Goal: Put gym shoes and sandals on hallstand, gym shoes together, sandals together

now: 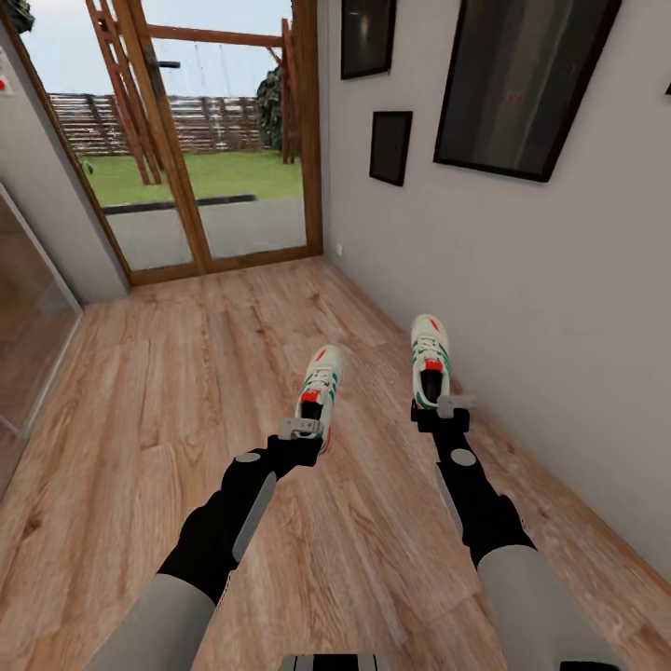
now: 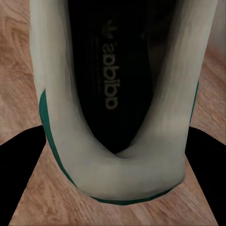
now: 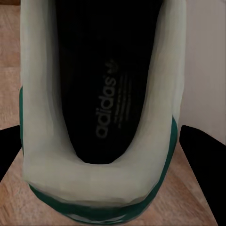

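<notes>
1. nearest in the head view, the two black forearms reach forward over the wood plank floor point(image 1: 186, 373), the left arm at the left and the right arm at the right.
2. the left gripper point(image 1: 302, 431) is closed on the heel end of the left gym shoe point(image 1: 317, 387), which points away from the robot, toe toward the door.
3. in the left wrist view that shoe's cream heel collar point(image 2: 117, 174) sits between the two dark fingers point(image 2: 19, 179), with its green trim along the edge and a dark insole with pale lettering inside the opening; nothing else lies in the shoe.
4. the right gripper point(image 1: 442, 412) is closed on the heel end of the right gym shoe point(image 1: 430, 359), also toe forward, close beside the grey wall point(image 1: 522, 298).
5. the right wrist view looks into this shoe point(image 3: 94, 179): cream collar, green edge, dark insole with printed lettering, a dark finger point(image 3: 202, 160) at each side and floor beneath.
6. the two shoes are apart, roughly parallel, the right one a little farther ahead; whether their soles touch the floor cannot be told.
7. farther on, dark framed pictures point(image 1: 522, 84) hang on the wall.
8. at the far end a wooden-framed glass door point(image 1: 224, 140) shows grass and a fence outside.
</notes>
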Controlling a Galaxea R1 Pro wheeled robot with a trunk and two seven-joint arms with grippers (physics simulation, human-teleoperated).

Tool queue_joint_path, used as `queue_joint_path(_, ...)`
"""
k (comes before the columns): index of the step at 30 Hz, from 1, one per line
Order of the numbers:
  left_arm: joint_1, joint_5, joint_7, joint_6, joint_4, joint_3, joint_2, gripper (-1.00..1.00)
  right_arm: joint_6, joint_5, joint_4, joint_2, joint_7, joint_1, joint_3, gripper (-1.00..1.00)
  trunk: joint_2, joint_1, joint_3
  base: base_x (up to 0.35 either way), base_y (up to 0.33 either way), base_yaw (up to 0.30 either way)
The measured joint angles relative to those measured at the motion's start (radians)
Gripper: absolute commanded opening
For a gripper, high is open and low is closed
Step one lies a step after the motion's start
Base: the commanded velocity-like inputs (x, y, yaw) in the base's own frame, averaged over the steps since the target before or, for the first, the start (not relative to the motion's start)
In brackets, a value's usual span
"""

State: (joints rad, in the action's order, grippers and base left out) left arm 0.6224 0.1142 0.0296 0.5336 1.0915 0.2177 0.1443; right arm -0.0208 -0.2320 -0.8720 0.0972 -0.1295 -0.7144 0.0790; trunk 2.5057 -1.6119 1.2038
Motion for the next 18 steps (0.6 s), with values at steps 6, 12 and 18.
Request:
queue_joint_path(6, 0.0, 0.0, 0.0, 0.0, 0.0, -0.003, 0.0, -1.0, 0.0, 0.0, 0.0, 0.0, 0.0, 0.0, 0.0, -1.0, 0.0, 0.0, -0.001, 0.0, 0.313, -0.063)
queue_joint_path(12, 0.0, 0.0, 0.0, -0.001, 0.0, -0.003, 0.0, -1.0, -0.001, 0.0, -0.001, 0.0, 0.0, 0.0, 0.0, -1.0, 0.0, 0.0, -0.007, 0.0, 0.207, -0.229)
queue_joint_path(18, 0.0, -0.001, -0.001, -0.001, 0.001, -0.003, 0.0, -1.0, -0.001, 0.0, -0.001, 0.0, 0.0, 0.0, 0.0, -1.0, 0.0, 0.0, -0.012, 0.0, 0.012, -0.243)
